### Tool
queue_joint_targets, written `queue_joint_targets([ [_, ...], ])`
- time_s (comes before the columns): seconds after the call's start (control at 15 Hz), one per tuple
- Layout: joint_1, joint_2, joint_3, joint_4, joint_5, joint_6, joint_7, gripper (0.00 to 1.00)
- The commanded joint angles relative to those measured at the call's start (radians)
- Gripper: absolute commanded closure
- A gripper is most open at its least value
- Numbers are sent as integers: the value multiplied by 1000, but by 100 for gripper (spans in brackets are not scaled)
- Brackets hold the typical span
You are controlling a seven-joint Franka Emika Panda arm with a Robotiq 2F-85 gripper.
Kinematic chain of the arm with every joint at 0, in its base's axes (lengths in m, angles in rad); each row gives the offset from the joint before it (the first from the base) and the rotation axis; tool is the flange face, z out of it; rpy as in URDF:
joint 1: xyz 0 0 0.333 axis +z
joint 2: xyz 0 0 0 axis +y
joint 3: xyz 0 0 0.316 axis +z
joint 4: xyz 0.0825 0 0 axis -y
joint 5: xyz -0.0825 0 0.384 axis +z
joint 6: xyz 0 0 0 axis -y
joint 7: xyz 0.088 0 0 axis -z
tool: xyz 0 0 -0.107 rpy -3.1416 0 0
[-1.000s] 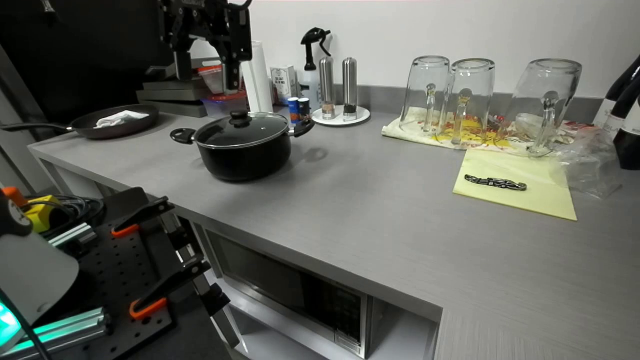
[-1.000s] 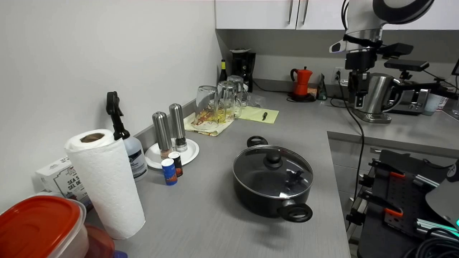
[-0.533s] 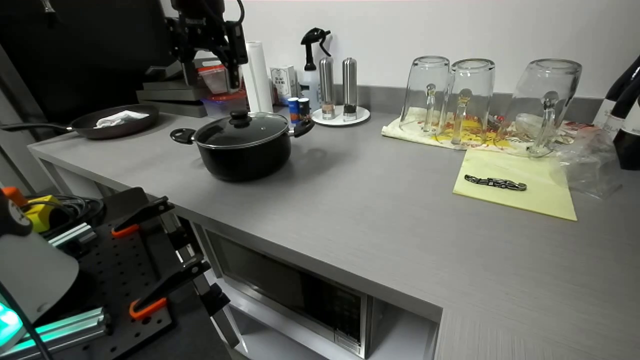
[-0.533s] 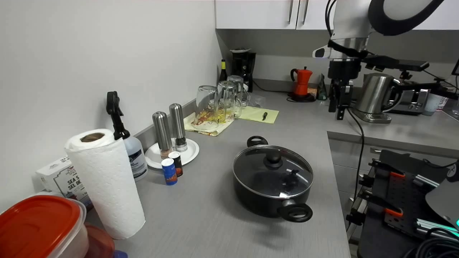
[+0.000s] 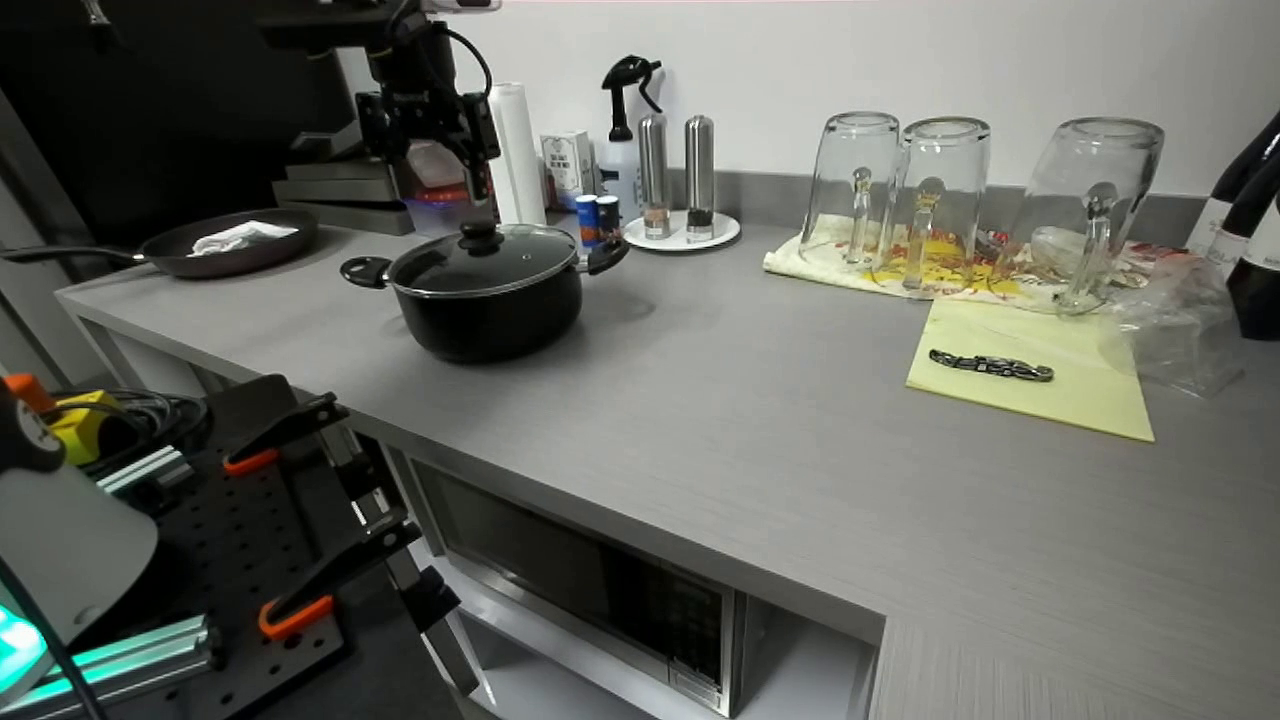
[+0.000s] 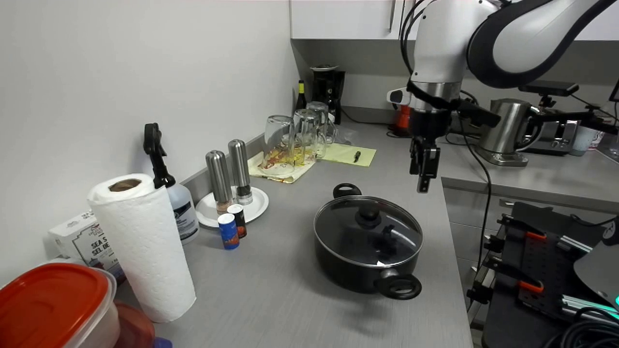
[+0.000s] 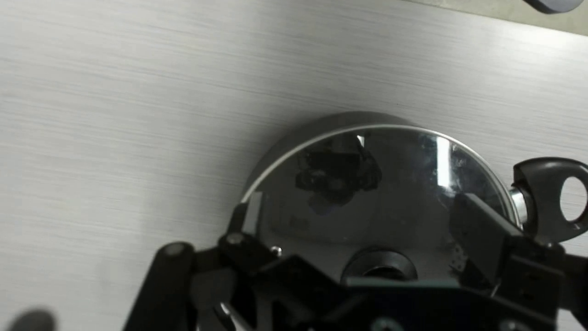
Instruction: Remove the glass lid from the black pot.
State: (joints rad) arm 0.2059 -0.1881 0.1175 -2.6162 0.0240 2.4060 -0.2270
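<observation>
Your gripper (image 7: 360, 202): spread wide, higher than the lid (image 6: 344, 237) and apart from it | lid: on the pot (image 6: 346, 275) | knob (image 6: 368, 211): partly hidden in your wrist view, whole in both exterior views

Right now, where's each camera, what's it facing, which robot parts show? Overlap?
Wrist view: wrist-mounted, facing down at the lid; open gripper at the bottom.
An exterior view: opposite the wall, facing mugs; gripper upper left, base lower left.
An exterior view: by the paper towel, facing along the counter; arm, gripper, base at right.
Both exterior views share pot, lid, mugs.
</observation>
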Motion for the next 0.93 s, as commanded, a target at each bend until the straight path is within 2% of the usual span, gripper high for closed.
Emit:
queue_joint_targets([
  [0.0, 9, 149, 44, 109, -18, 42, 51, 0],
  [0.47, 21, 342, 98, 270, -25, 45, 56, 0],
  [0.87, 24, 439, 105, 350, -61, 38, 62, 0],
])
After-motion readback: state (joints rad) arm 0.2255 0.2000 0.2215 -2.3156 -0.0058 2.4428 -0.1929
